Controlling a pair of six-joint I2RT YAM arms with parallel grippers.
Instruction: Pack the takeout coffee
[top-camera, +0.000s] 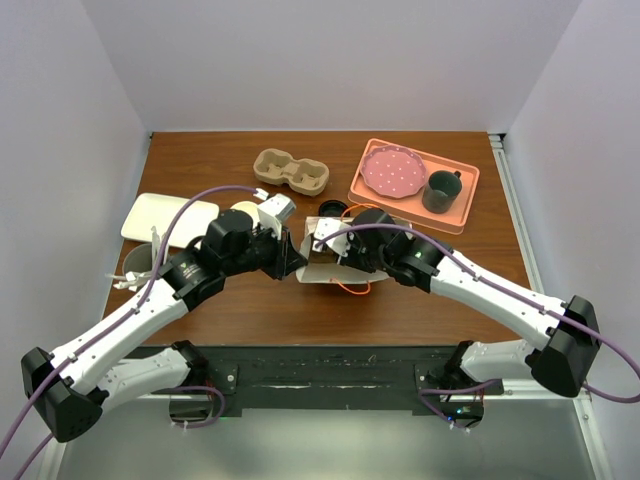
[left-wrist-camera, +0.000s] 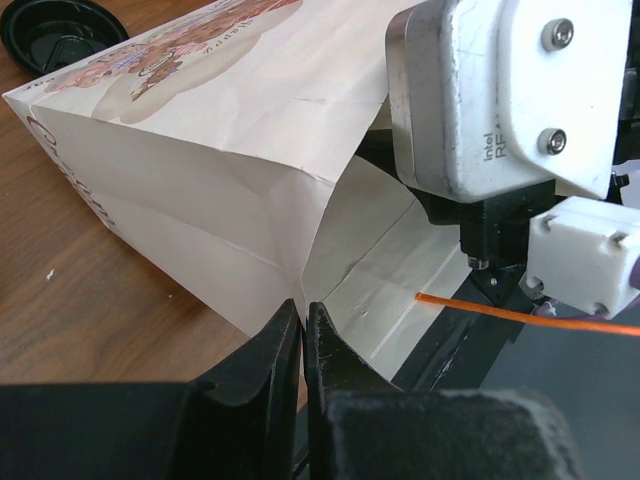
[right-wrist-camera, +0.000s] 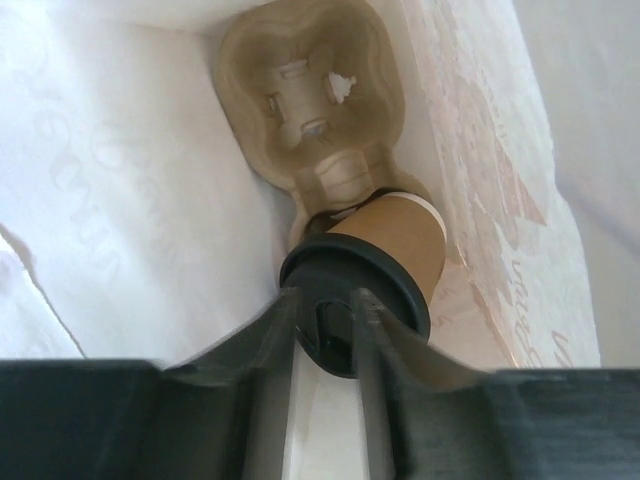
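I find the bag (left-wrist-camera: 230, 170) standing upright on the table (left-wrist-camera: 90, 300), mouth facing up. Left gripper (left-wrist-camera: 303, 345): fingers pressed together on the bag's mouth edge, clamped on the paper. Right gripper (right-wrist-camera: 325, 312): reached inside the bag, fingers a narrow gap apart at the lid (right-wrist-camera: 400, 285); I cannot tell whether they grip it. The coffee (right-wrist-camera: 395, 235) is inside the bag, lid toward the wrist camera, base touching a brown carrier (right-wrist-camera: 300, 90) set against the bag wall.
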